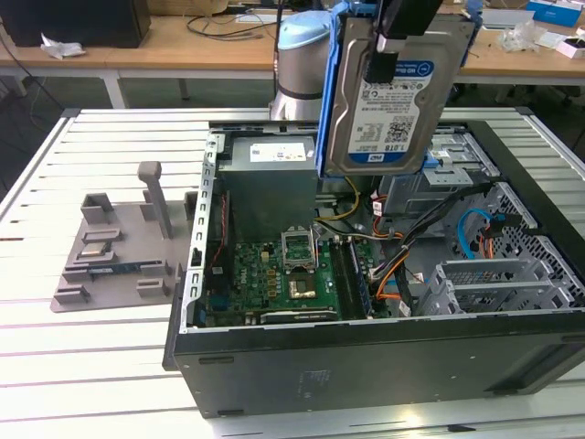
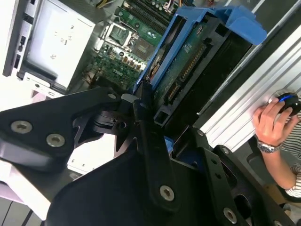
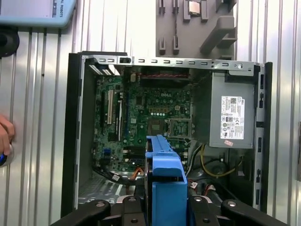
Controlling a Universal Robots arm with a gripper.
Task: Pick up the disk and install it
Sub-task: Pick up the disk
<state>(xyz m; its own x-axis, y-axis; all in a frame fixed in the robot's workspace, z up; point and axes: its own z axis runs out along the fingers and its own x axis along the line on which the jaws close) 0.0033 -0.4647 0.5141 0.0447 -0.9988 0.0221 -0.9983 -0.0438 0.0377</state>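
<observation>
Gripper (image 1: pixel 382 57) is clamped on the disk (image 1: pixel 395 110); I see the disk held upright just below it, label toward the exterior camera, hanging above the open computer case (image 1: pixel 366 352) on the slatted desk (image 1: pixel 82 366).

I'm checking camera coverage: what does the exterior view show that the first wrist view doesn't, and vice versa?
Exterior view adds the printed label face of the silver rectangular hard disk with blue plastic rails, held above the open black computer case. First wrist view adds a person's fingers beside the case. Both share the disk, the case, green motherboard and grey power-supply box.
</observation>
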